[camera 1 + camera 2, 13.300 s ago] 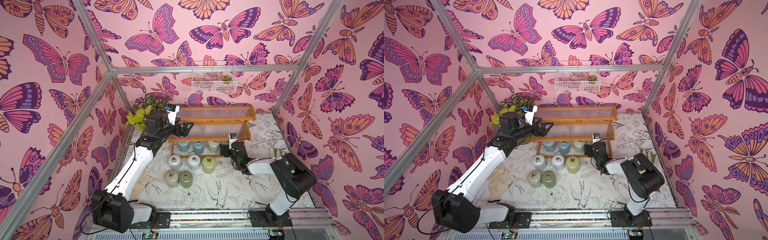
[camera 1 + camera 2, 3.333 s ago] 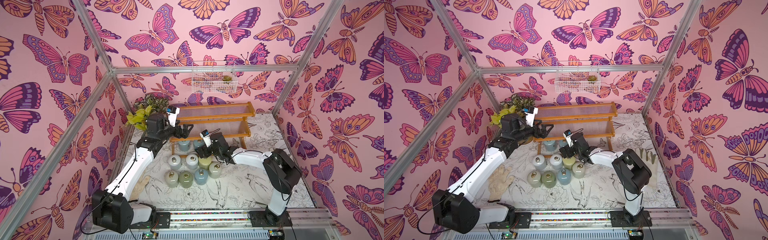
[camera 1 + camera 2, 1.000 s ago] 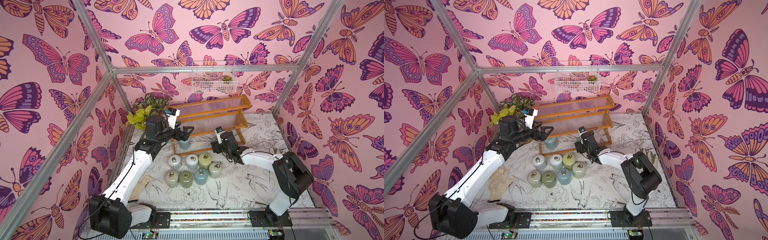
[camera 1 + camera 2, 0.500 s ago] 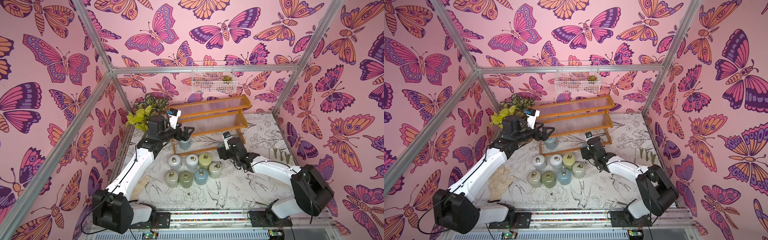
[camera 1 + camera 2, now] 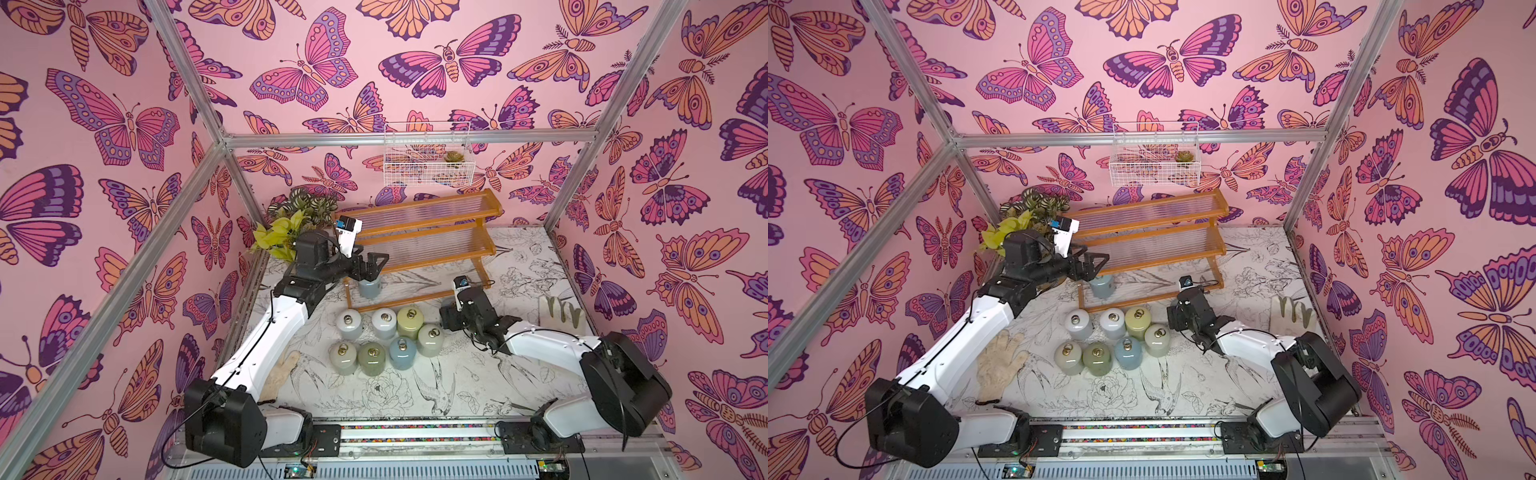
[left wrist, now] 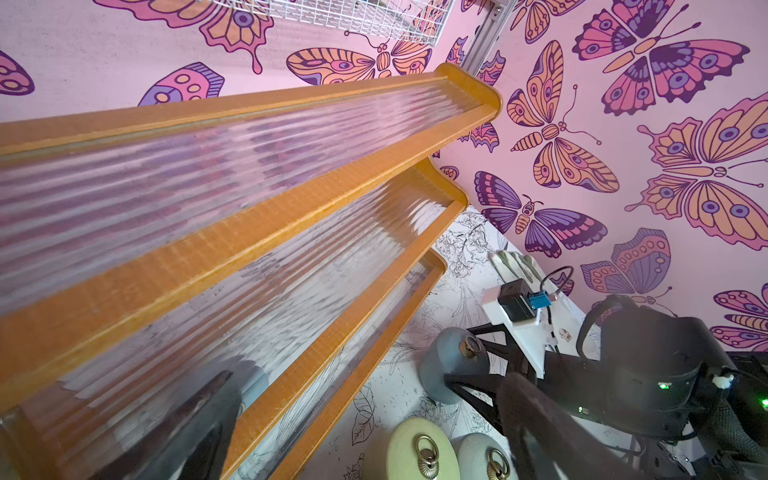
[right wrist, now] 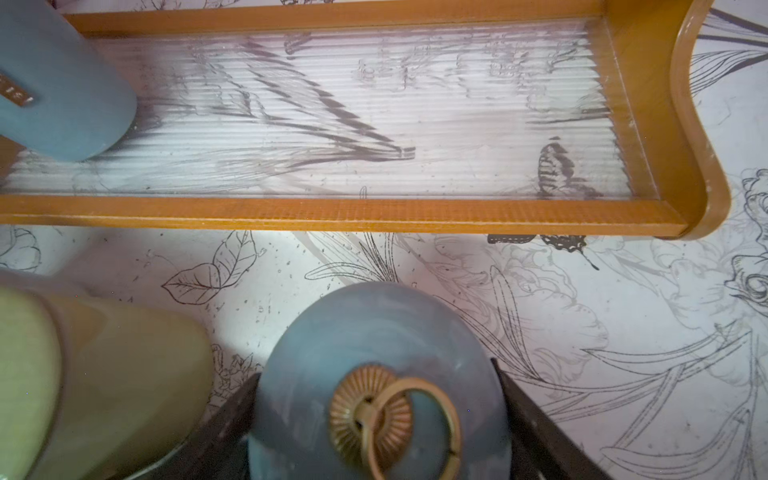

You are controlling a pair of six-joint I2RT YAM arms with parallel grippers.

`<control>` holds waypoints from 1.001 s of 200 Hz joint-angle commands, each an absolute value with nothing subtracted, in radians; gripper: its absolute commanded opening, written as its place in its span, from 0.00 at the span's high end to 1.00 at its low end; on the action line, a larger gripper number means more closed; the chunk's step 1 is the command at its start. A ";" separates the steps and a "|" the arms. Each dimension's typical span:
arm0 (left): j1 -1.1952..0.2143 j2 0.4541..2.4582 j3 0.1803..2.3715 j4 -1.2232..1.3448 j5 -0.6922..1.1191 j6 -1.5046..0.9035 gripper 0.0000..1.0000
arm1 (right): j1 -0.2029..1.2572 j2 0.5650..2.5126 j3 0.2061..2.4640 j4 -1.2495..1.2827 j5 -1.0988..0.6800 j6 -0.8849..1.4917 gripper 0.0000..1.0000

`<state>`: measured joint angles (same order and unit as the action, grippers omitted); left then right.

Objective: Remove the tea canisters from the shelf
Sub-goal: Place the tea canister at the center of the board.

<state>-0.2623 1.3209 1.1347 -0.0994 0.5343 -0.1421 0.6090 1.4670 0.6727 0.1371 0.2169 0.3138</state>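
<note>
The shelf (image 5: 419,245) stands askew at the back, its upper tiers bare. One blue-grey tea canister (image 5: 370,287) remains on the bottom tier's left end. My left gripper (image 5: 379,265) hovers open well above it, fingers (image 6: 536,411) wide apart around nothing. My right gripper (image 7: 376,395) is shut on another blue-grey canister (image 7: 353,332), low over the table in front of the shelf's right half; the left wrist view shows this canister (image 6: 451,368) between the black fingers. The wrist hides it in both top views. Several canisters (image 5: 384,322) cluster on the table.
A white wire basket (image 5: 428,166) hangs on the back wall. A leafy plant (image 5: 286,232) fills the back left corner. One glove (image 5: 998,361) lies beside the left arm, another (image 5: 561,311) near the right wall. A pale yellow-green canister (image 7: 104,374) sits close beside the held one.
My right gripper has carried the blue-grey canister away from the shelf, toward the front and slightly right. The left arm has stayed almost still above the last shelved canister.
</note>
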 commanded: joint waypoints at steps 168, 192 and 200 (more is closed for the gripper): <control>-0.264 1.304 1.149 -0.097 0.517 -0.121 0.00 | 0.615 1.365 0.802 0.100 0.136 0.210 0.01; -0.265 1.314 1.158 -0.097 0.519 -0.121 0.00 | 0.649 1.416 0.846 0.171 0.033 0.154 0.01; -0.265 1.319 1.161 -0.097 0.520 -0.121 0.00 | 0.664 1.445 0.865 0.197 -0.002 0.132 0.01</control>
